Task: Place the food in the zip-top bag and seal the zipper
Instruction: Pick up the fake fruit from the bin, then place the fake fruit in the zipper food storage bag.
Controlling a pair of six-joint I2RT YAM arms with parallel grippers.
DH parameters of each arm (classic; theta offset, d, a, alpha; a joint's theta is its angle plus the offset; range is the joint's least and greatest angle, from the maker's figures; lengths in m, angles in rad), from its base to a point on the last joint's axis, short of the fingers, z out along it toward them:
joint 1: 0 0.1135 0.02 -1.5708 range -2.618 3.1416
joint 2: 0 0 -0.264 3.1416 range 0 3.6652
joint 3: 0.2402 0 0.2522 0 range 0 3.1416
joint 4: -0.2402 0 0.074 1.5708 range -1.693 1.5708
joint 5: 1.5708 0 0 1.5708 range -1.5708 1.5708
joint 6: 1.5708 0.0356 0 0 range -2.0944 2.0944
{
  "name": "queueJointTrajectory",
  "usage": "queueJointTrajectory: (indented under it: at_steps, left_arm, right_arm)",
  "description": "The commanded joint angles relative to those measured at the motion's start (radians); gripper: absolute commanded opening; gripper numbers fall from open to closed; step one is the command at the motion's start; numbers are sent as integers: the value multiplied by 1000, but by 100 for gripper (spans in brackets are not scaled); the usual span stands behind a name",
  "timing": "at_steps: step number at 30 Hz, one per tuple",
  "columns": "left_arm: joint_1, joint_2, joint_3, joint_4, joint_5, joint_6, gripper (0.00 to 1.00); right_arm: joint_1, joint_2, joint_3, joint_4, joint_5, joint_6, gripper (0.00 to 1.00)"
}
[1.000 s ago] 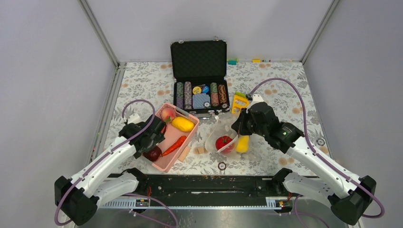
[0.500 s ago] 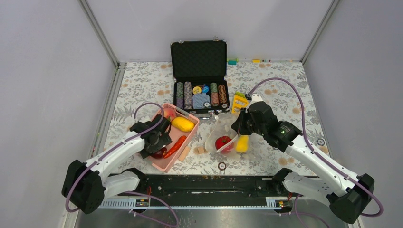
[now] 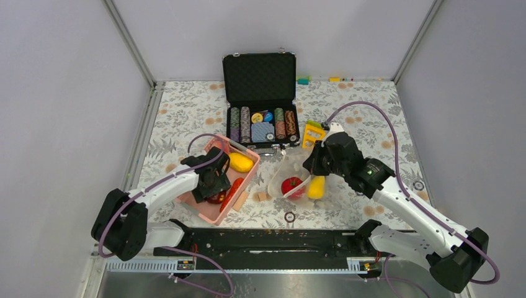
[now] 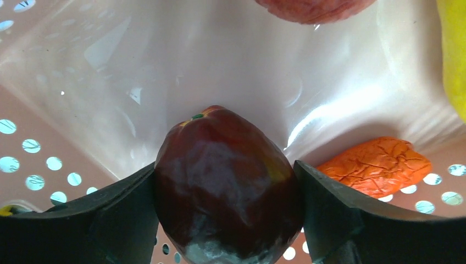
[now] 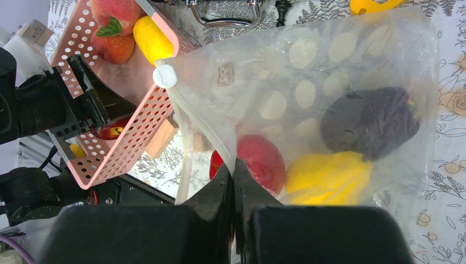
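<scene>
In pink basket (image 3: 212, 216), left claw (image 4: 228, 206) clamped on dark fruit (image 4: 222, 159), right claw (image 5: 234, 175) pinching bag (image 5: 335, 66)

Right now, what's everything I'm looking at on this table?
Basket: one, pink, left of centre.
Dark red fruit: one, in the basket.
Two peaches; yellow fruit, orange vegetable: one each, in the basket.
Bag: one, clear with white dots, right of the basket.
Red tomato, yellow piece, dark purple piece: one each, inside the bag.
Case: one, black, open, at the back, holding chips.
Wooden blocks: two, tan, between basket and bag.
Left claw: one, black, shut on the dark red fruit.
Right claw: one, black, shut on the bag's mouth edge.
</scene>
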Motion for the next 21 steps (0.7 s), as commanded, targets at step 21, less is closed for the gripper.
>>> queueJointTrajectory:
  at_steps: [21]
  left_arm:
    - [-115, -476, 38, 495, 496, 351, 30]
  right_arm:
    - [-12, -48, 9, 22, -86, 0, 0]
